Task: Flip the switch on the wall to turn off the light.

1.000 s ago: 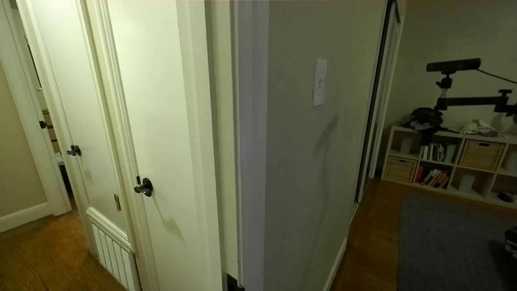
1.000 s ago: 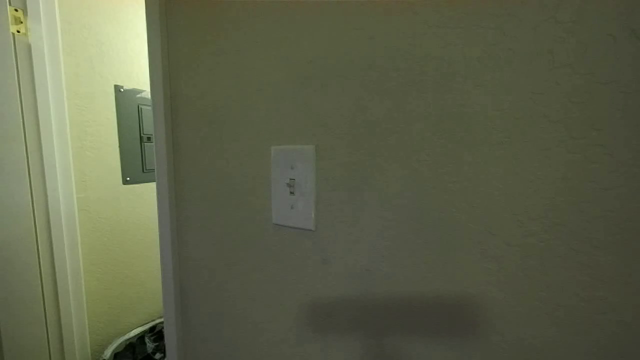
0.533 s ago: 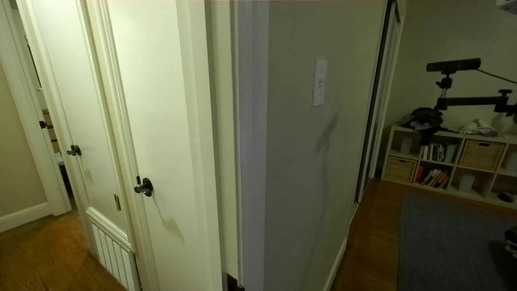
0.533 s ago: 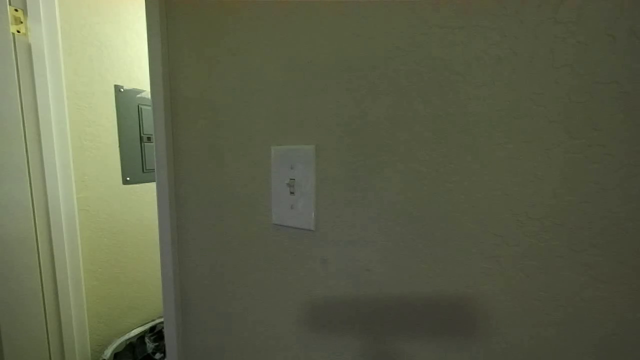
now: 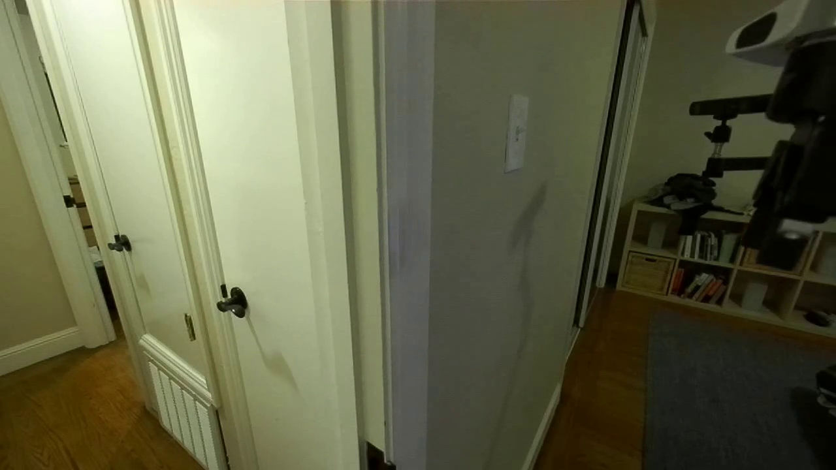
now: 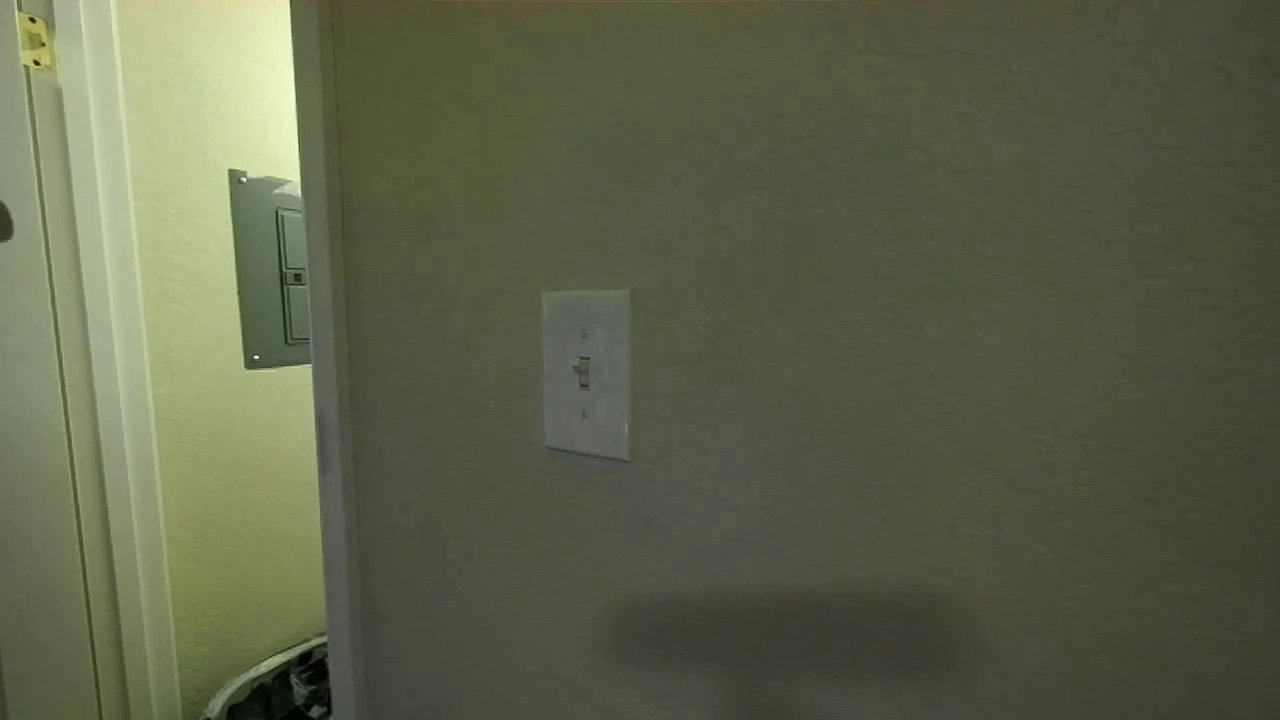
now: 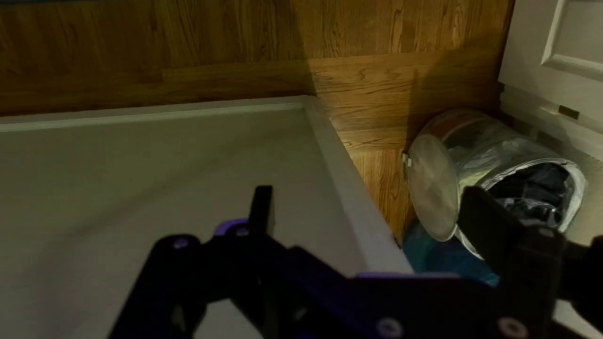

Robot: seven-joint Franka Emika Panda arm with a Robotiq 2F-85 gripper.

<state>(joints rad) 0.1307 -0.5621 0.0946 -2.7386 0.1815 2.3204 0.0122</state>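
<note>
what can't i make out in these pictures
White arm link: cut off by the right edge in an exterior view.
Grey wall box: right side hidden by door trim in an exterior view.
Teal thing: partly behind the pincer in the wrist view, so unidentifiable.
Any lettering on the switch: too small to tell in both exterior views.

Wood flr (image 5: 607, 352) w/ bl-gry rug (image 5: 725, 385), lt shelf unit (image 5: 761, 315) nr rug; open bin (image 7: 490, 150) on flr.
</note>
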